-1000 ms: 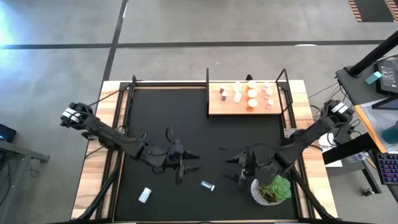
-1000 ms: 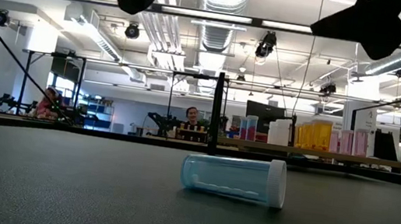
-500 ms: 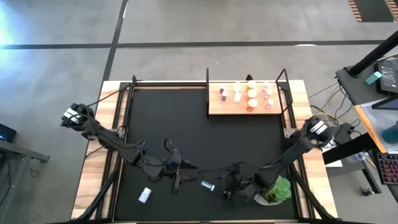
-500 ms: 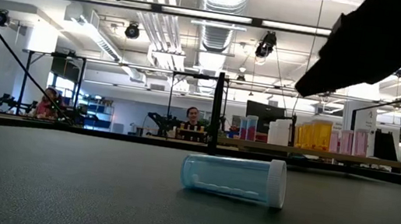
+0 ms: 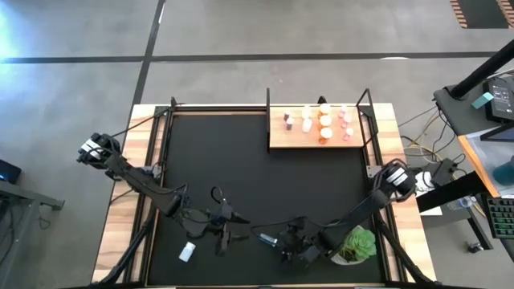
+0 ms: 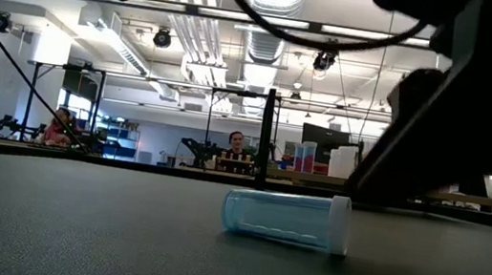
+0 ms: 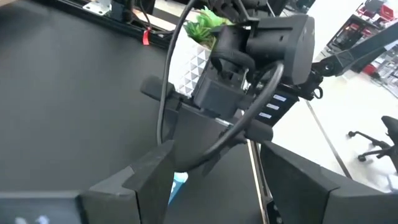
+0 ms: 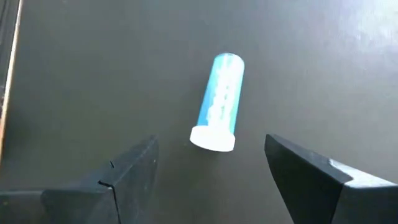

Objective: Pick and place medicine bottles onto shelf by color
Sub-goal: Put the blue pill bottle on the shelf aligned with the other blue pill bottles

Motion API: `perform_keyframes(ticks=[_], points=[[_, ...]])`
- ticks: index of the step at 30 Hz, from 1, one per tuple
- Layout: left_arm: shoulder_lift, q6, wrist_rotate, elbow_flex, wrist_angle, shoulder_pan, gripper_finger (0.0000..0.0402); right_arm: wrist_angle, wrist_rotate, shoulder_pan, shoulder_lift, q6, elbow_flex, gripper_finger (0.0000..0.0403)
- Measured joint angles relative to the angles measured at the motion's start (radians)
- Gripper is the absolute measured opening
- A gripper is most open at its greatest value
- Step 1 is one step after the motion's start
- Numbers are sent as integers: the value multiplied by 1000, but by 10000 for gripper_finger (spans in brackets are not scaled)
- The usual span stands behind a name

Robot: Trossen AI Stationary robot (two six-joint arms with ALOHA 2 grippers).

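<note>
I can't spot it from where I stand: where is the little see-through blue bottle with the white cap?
The blue bottle lies on its side on the black mat, near its front edge, just ahead of the right gripper, whose fingers are open.

No legible txt, labels or nos. anywhere

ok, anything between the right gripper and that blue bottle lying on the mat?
Nothing visible. In the right wrist view the blue bottle lies on its side on bare mat, ahead of the open right gripper. The left gripper hovers on the bottle's other side.
</note>
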Motion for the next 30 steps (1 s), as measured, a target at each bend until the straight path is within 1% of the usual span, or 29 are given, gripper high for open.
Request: perform_keyframes(ticks=[9, 12, 21, 25, 30], points=[[0, -1, -2, 0, 0, 0, 219, 10, 17, -2, 62, 7, 19, 281], [0, -1, -3, 0, 0, 0, 219, 13, 18, -4, 83, 12, 26, 273], [0, -1, -4, 0, 0, 1, 219, 32, 60, -11, 93, 12, 24, 200], [0, -4, -4, 0, 0, 1, 219, 31, 61, -21, 92, 12, 21, 166], [0, -88, 2, 0, -2, 1, 219, 26, 62, -28, 88, 3, 20, 119]])
